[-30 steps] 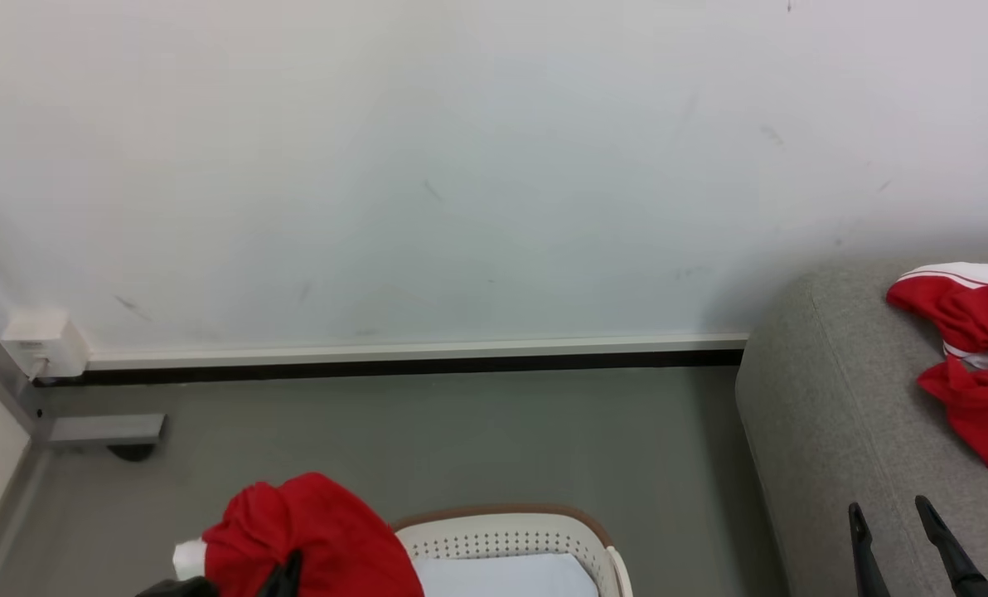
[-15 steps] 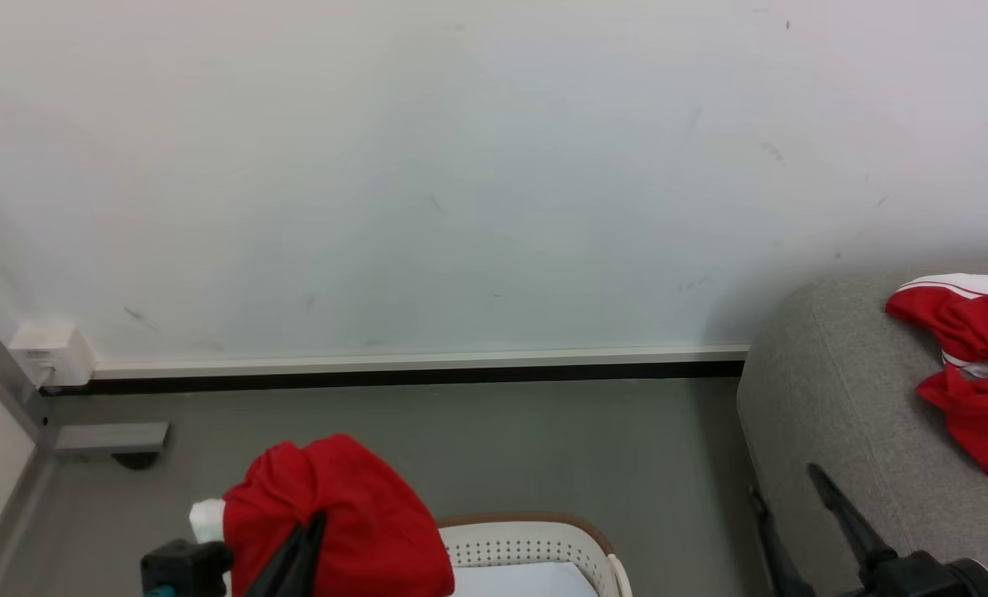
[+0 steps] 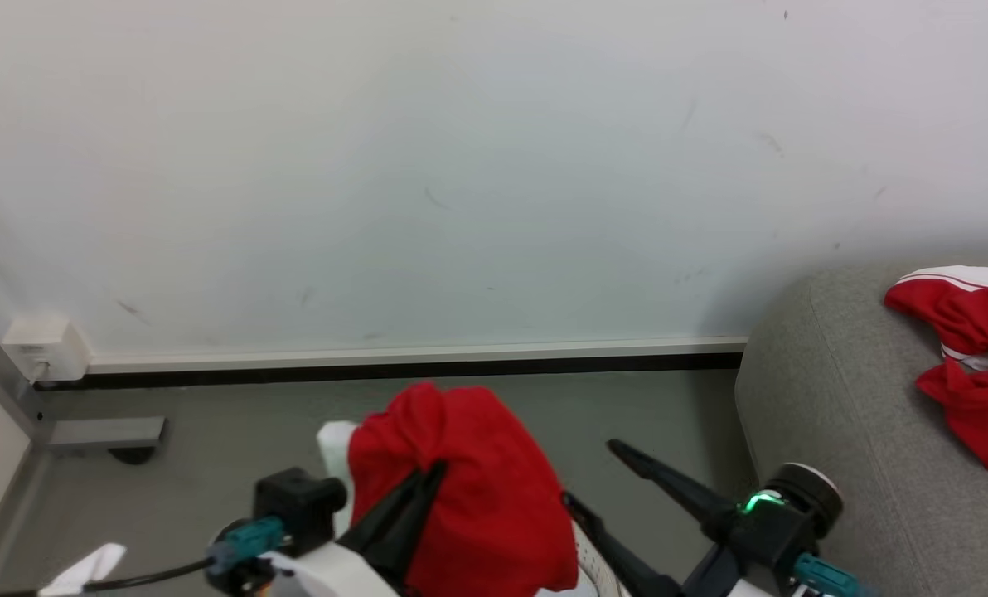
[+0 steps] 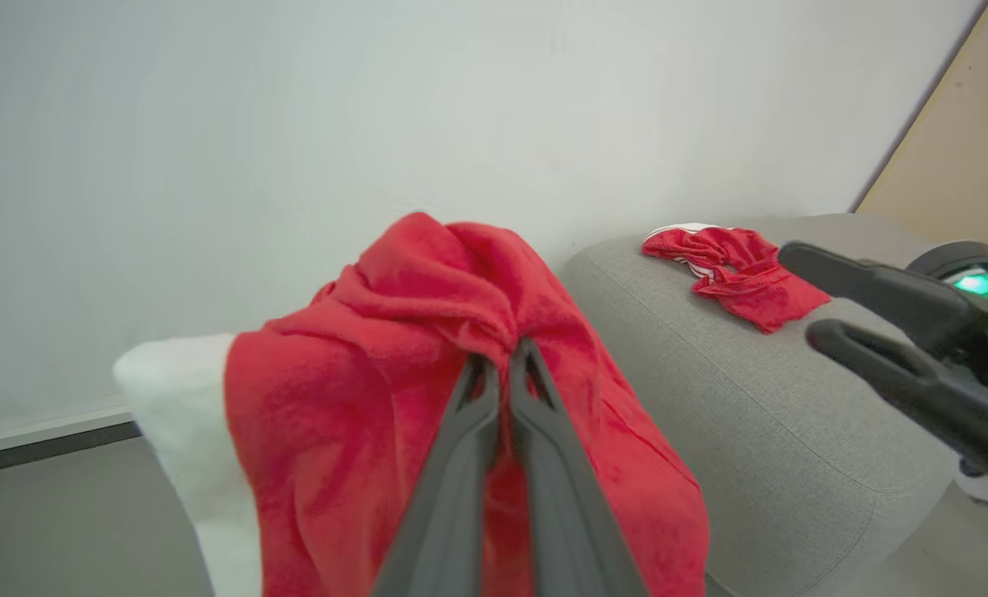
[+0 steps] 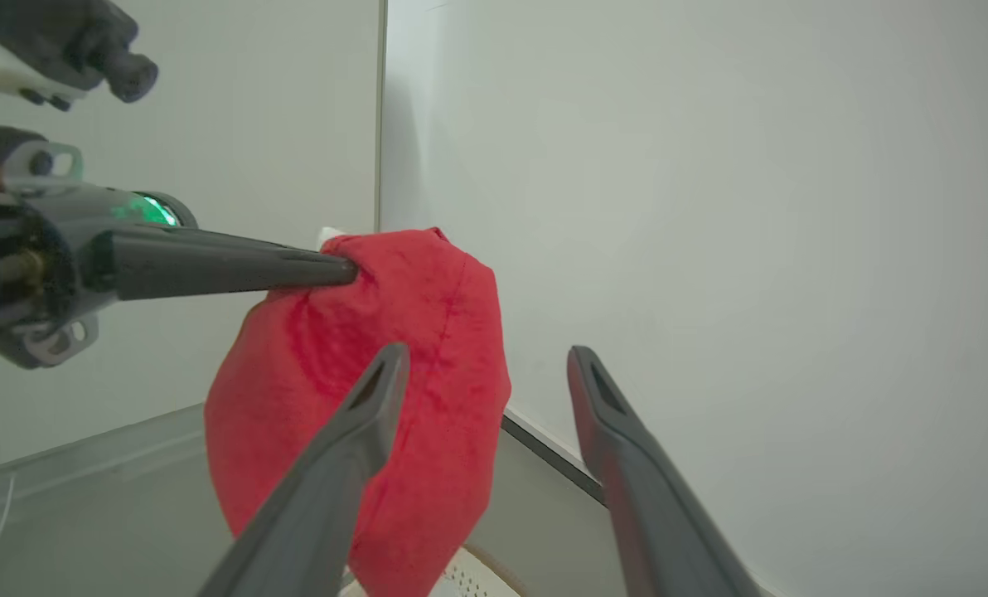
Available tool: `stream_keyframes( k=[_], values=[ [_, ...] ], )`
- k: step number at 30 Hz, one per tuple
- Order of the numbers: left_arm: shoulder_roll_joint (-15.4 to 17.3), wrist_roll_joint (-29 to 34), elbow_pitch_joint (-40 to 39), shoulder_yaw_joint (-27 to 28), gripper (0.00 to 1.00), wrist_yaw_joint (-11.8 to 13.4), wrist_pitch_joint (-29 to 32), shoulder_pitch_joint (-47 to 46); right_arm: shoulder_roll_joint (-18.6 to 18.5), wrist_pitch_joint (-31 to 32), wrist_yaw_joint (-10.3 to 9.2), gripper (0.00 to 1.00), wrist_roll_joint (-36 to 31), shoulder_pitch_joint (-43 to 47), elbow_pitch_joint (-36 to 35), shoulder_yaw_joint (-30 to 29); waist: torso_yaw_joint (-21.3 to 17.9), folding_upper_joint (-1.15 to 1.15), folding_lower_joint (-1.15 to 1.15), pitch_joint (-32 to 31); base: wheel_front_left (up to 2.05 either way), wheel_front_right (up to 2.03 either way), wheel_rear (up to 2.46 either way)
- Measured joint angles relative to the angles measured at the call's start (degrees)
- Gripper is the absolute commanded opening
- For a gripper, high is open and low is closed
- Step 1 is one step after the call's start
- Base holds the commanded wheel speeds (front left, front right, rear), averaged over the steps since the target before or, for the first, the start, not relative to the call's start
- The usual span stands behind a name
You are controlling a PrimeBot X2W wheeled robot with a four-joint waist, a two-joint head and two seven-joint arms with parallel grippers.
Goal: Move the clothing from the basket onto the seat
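The left gripper [image 3: 438,471] is closed tight on a fold of the red garment [image 3: 469,497]. Compared with one second ago, it holds this garment higher and more to the right. Before, the bundle is low at the left, beside the basket. Now it is in the middle of the head view, above the floor [image 3: 254,414]. The garment hangs free from the closed fingers. It is lifted clear of the basket [image 5: 471,583], whose perforated edge shows just under the cloth in the right wrist view.

The right gripper [image 3: 589,473] changes also. Before, it points up in front of the sofa [image 3: 834,414]. Now it is turned to the left, with its two fingers spread wide and holding nothing. It is near the hanging cloth, and I cannot tell for sure if it touches it.

A second red garment [image 3: 966,365] lies already on the sofa. In my judgement the picking is done and the carrying is in progress. The held cloth is above the basket, and the way to the sofa and the release on the seat remain. Perhaps the open right gripper comes to support the cloth.
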Motion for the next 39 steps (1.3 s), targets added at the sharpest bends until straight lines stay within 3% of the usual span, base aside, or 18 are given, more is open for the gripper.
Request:
stream_keyframes(
  k=[4, 15, 27, 28, 29, 30, 31, 39],
  values=[
    [-2.27, 0.63, 1.31, -3.37, 0.0, -1.48, 0.81, -2.47, -1.11, 0.98, 0.0, 1.0, 2.58, -3.08, -0.35, 5.13, 0.18, 0.0, 0.0, 0.0, 0.0, 0.0, 0.0],
    [-5.97, 0.71, 2.81, -8.48, 0.0, -4.12, 2.78, -5.66, -2.78, 2.01, 0.0, 1.0, 3.36, -6.53, 2.61, 11.72, 0.27, 0.0, 0.0, 0.28, 0.0, 0.0, 0.0],
    [-6.82, -3.58, 1.38, -9.98, 0.0, -5.94, 5.93, -5.68, -3.11, 1.96, 0.0, 1.0, 2.21, -8.0, 4.83, 12.74, -0.4, 0.0, 0.0, 0.31, 0.0, 0.0, 0.0],
    [-6.97, -3.81, 1.21, -10.03, 0.0, -5.94, 6.01, -5.64, -3.01, 1.97, 0.0, 0.85, 2.24, -8.0, 4.99, 12.78, -0.44, 0.0, 0.0, 0.32, 0.0, 0.0, 0.0],
    [-7.1, -3.83, 1.05, -10.1, 0.0, -5.94, 6.17, -5.62, -2.94, 2.24, 0.0, 0.45, 2.24, -8.0, 5.17, 12.79, -0.47, 0.0, 0.0, 0.35, 0.0, 0.0, 0.0],
    [-7.11, -3.99, 0.93, -10.17, 0.0, -5.97, 6.38, -5.62, -2.9, 2.48, 0.0, 0.29, 2.37, -7.99, 5.39, 12.78, -0.5, 0.0, 0.0, 0.4, 0.0, 0.0, 0.0],
    [-7.11, -4.23, 0.86, -10.2, 0.0, -6.0, 6.42, -5.61, -2.86, 2.5, 0.0, 0.02, 2.44, -7.99, 5.54, 12.74, -0.52, 0.0, 0.0, 0.43, 0.0, 0.0, 0.0],
    [-6.89, -4.74, 0.58, -10.14, 0.0, -5.82, 6.33, -5.48, -2.57, 2.38, 0.04, 0.0, 3.47, -7.64, 5.69, 11.05, -1.11, 0.0, 0.0, 0.78, 0.0, 0.0, 0.0]
  ],
)
